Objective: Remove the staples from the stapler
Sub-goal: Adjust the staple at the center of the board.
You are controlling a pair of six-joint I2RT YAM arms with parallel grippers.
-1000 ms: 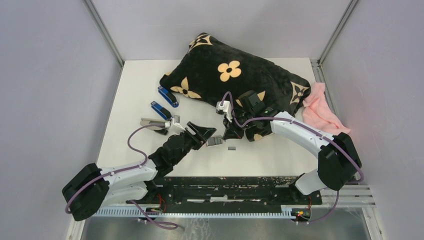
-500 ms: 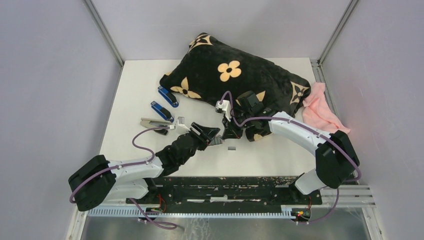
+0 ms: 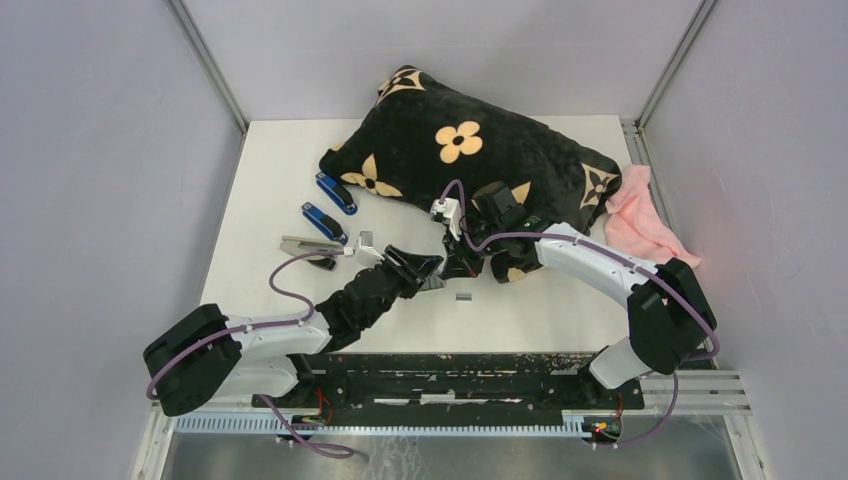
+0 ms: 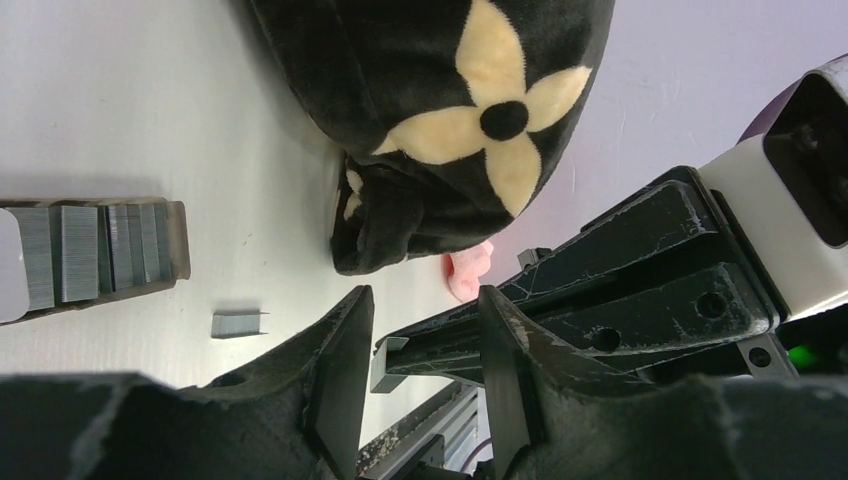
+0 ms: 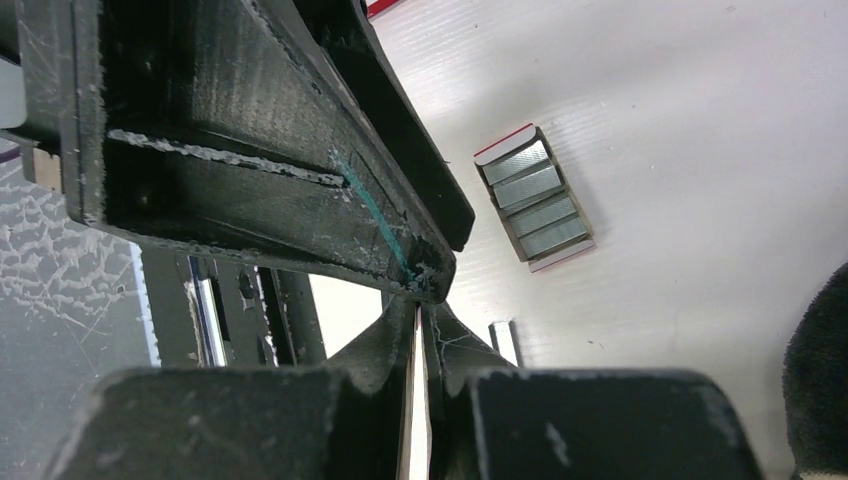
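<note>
My right gripper (image 3: pixel 455 268) is shut on a short grey strip of staples (image 4: pixel 387 365), which sticks out at its fingertips (image 5: pixel 418 305). My left gripper (image 3: pixel 428 272) stands open around that strip, one pad on each side (image 4: pixel 425 292), with a narrow gap left. A second loose strip (image 3: pixel 463 296) lies on the table just beyond, and it also shows as a small grey strip (image 4: pixel 238 323) in the left wrist view. An opened stapler (image 3: pixel 308 246) with its silvery magazine exposed lies to the left, away from both grippers.
An open box of staple strips (image 4: pixel 90 255) sits on the table beside the grippers. Two blue staplers (image 3: pixel 336 193) (image 3: pixel 323 222) lie left of a black flowered pillow (image 3: pixel 460 150). A pink cloth (image 3: pixel 640 225) lies at the right edge. The black base rail (image 3: pixel 450 365) runs along the front.
My left gripper has moved right up to the right gripper's fingertips and its jaws have narrowed. The right gripper has stayed shut, nearly in place.
</note>
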